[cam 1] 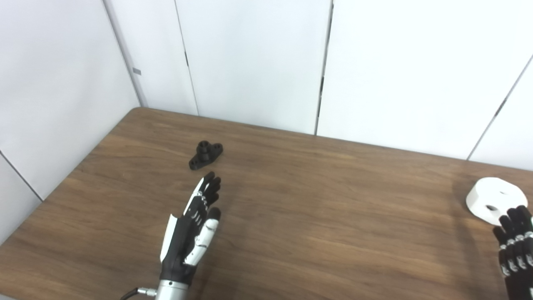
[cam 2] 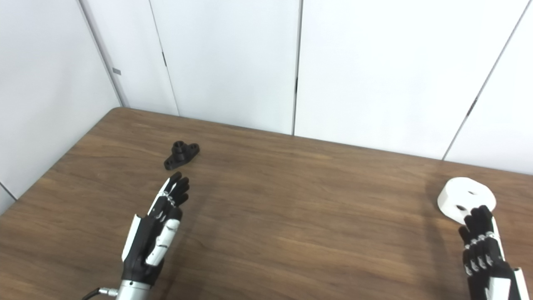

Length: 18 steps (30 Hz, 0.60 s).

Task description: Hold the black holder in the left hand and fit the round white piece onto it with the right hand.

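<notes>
Black holder lies flat on the table just beyond my left hand, fingers straight, holding nothing, long axis slanting away to the right; round white piece sits just past my empty right hand.

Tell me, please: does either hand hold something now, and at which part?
Nothing is held. The left hand is open, short of the black holder on the table. The right hand is open, just before the round white piece.
</notes>
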Available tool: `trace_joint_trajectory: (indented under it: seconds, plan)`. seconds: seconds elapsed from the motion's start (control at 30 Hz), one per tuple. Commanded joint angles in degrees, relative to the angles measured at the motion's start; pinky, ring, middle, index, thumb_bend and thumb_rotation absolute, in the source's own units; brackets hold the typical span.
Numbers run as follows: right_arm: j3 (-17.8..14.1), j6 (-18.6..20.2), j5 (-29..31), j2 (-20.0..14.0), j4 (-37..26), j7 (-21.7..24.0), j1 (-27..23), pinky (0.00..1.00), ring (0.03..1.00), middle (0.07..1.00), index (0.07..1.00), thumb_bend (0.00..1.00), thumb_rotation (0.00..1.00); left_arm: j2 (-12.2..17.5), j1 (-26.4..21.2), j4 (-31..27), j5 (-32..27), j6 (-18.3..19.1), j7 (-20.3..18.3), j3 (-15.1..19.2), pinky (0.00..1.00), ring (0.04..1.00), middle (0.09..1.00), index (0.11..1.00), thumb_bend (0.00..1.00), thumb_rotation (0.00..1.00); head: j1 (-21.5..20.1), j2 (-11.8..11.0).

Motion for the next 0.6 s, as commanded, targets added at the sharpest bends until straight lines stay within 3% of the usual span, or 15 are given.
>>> trace_joint_trajectory:
  seconds: [0.0, 0.1, 0.23, 0.43, 0.57]
  plan:
    - [-0.08, 0.61, 0.46, 0.43, 3.96, 0.46, 4.89, 1.00, 0.993, 0.999, 1.000, 0.67, 1.00, -7.19, 2.61, 1.61, 2.36, 1.92, 1.87, -1.27, 0.85, 0.905, 0.905, 0.919, 0.46, 0.44, 0.06, 0.03]
    - [-0.19, 0.28, 1.12, 0.37, 3.83, 0.83, 5.07, 1.00, 0.994, 1.000, 1.000, 0.67, 0.99, -6.69, 2.87, -2.11, 6.22, 5.80, 3.50, -1.00, 0.84, 0.889, 0.893, 0.902, 0.48, 0.29, 0.04, 0.22]
    - [-0.14, 0.74, 0.35, 0.32, 3.18, 0.48, 5.42, 1.00, 0.988, 0.993, 0.996, 0.67, 1.00, -4.46, 2.47, -7.46, 10.57, 13.39, 3.86, -0.55, 0.84, 0.875, 0.901, 0.904, 0.53, 0.18, 0.09, 0.42]
    - [0.03, 0.98, 0.41, 0.10, 3.05, 0.71, 5.64, 1.00, 0.994, 0.993, 0.990, 0.68, 1.00, -1.11, -0.33, -12.84, 15.40, 25.55, 3.10, 1.85, 0.81, 0.881, 0.905, 0.894, 0.64, 0.21, -0.04, 0.50]
    - [-0.02, 0.85, 0.63, 0.27, 3.06, 0.70, 5.66, 1.00, 0.988, 0.988, 0.983, 0.67, 0.99, 0.79, -2.80, -14.57, 18.02, 31.99, 2.47, 3.75, 0.85, 0.902, 0.907, 0.889, 0.72, 0.27, 0.11, 0.47]
